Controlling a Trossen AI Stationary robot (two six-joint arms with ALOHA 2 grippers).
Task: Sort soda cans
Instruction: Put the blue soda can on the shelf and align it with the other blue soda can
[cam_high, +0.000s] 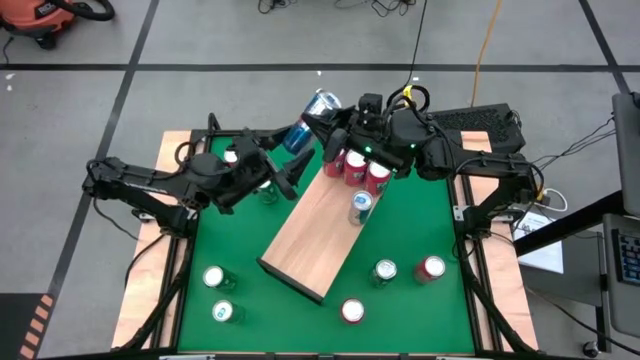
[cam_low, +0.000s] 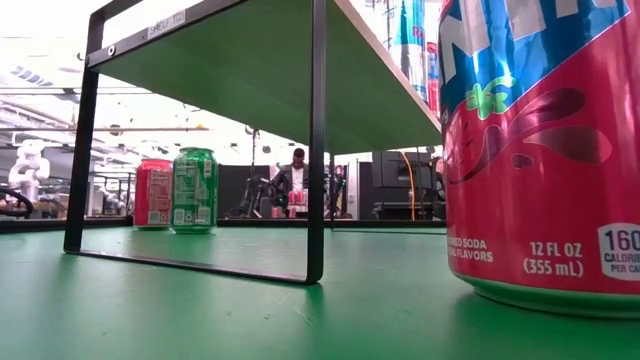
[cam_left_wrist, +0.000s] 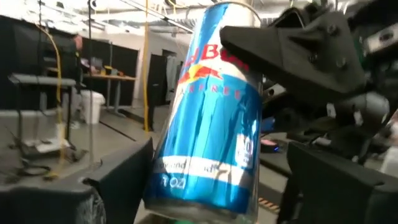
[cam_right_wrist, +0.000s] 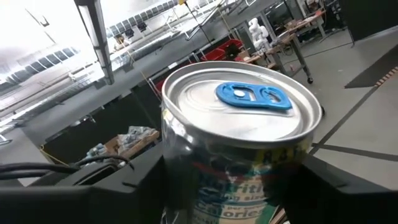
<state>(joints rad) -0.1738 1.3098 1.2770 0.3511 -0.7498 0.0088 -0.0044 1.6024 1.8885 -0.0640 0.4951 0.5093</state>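
The tall blue-and-silver aluminium can (cam_high: 303, 128) is held in the air just off the far end of the light wooden board (cam_high: 310, 225), tilted, silver top w/ blue tab pointing away from the board. It is pinched by the right gripper (cam_high: 326, 126): in the right wrist view the dark fingers are seen pressed against both sides of the can's upper part. The left gripper (cam_high: 283, 158) is placed at the can's lower end w/ fingers spread; in the left wrist view a gap is seen between the can wall and at least one finger, so no grip is judged there.

Handling, as judged: thin-walled, smooth, glossy, so slippery and easily dented if squeezed hard; whether full or empty can't be told, so weight is unknown. A slim, tall body is prone to swing in a tilted hold. The grip is best taken across the cylindrical wall approx. mid-height, fingers square to the axis, not on the tapered shoulder or rim.

On the board's far end three red cans (cam_high: 352, 165) are grouped upright, close to the right gripper. Other cans are scattered on the green mat (cam_high: 420, 320) either side of the board's near end
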